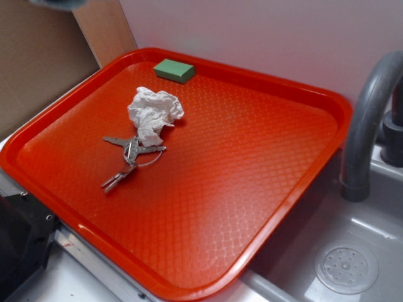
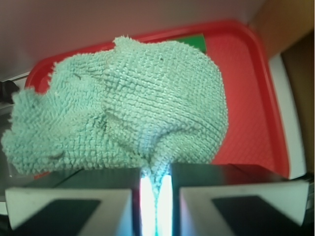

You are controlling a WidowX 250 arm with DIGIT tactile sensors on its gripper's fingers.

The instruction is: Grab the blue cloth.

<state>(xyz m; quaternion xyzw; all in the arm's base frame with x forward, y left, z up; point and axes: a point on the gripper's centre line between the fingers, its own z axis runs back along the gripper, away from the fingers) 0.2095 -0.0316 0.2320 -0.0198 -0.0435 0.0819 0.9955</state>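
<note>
Reading the exterior view left to right: red tray [image 1: 327,135] holds a ring of keys [image 1: 129,156], a white crumpled paper wad [image 1: 153,113] just above and touching them, and a green sponge [image 1: 174,70] near the far rim; grey faucet [image 1: 368,119] and sink drain [image 1: 346,269] sit off the right side. No cloth on the tray here, and the arm is out of frame apart from a blurred dark-bluish scrap at the top left edge that I can't identify. Wrist view settles it: blue cloth [image 2: 123,103] hangs bunched in front of the camera, with one fold pinched in the narrow slit of the gripper [image 2: 156,189]. Jaws are nearly closed on that fold, only a thin bright gap showing. Tray lies behind the cloth, so I judge the cloth lifted clear. Grab looks done; all that's left is holding it without the pinched fold slipping.
</note>
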